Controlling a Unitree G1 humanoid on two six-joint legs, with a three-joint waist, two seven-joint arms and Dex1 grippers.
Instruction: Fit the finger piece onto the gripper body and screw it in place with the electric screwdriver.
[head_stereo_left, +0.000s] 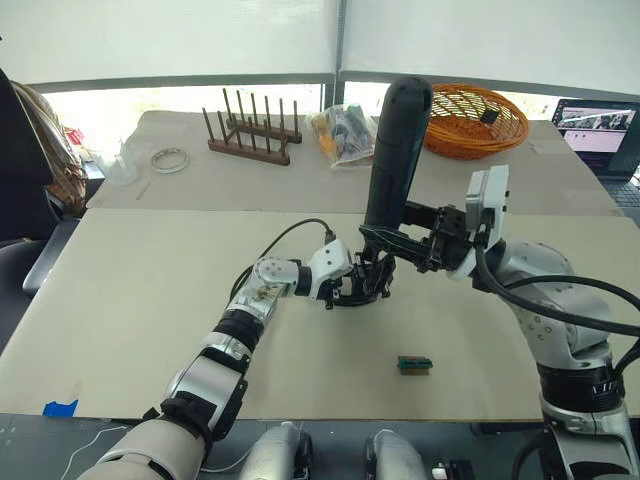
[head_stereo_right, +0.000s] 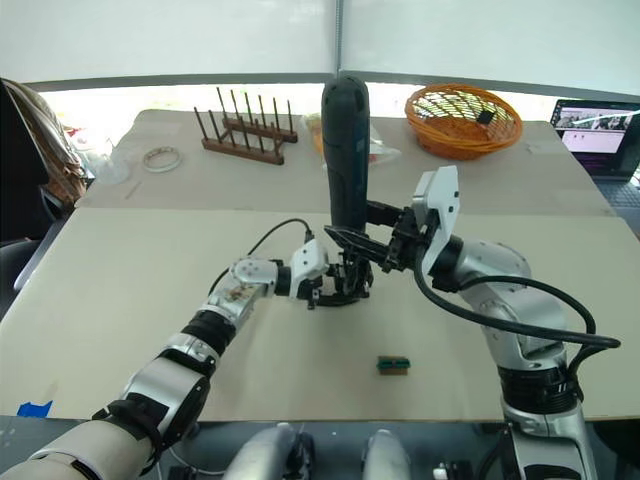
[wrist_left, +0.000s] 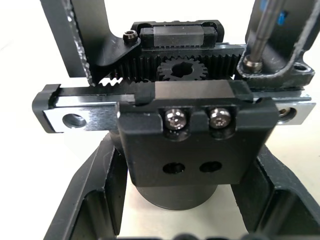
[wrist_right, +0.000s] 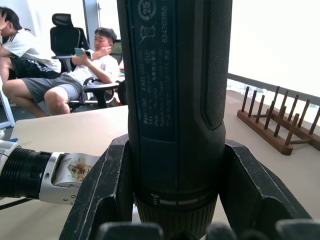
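Note:
The gripper body (wrist_left: 195, 135) stands on its round base on the table, a black block with two screws, a toothed rack and a small gear. My left gripper (head_stereo_left: 358, 287) is shut on it, one finger on either side. A black finger sticks up from one end of its rail. At the other end sits the finger piece (wrist_left: 300, 55). The thin metal bit (wrist_left: 262, 30) comes down onto a screw in that piece. The electric screwdriver (head_stereo_left: 397, 150) stands upright over the body. My right gripper (head_stereo_left: 398, 240) is shut around its lower handle, and its fingers (wrist_right: 102, 192) clamp both sides.
A small green block (head_stereo_left: 414, 364) lies near the front of the table (head_stereo_left: 150, 300). At the back stand a wooden peg rack (head_stereo_left: 250, 135), a tape roll (head_stereo_left: 170, 159), a plastic bag of items (head_stereo_left: 343, 135), an orange basket (head_stereo_left: 478, 120) and a laptop (head_stereo_left: 600, 130). People (wrist_right: 80, 70) sit on chairs beyond.

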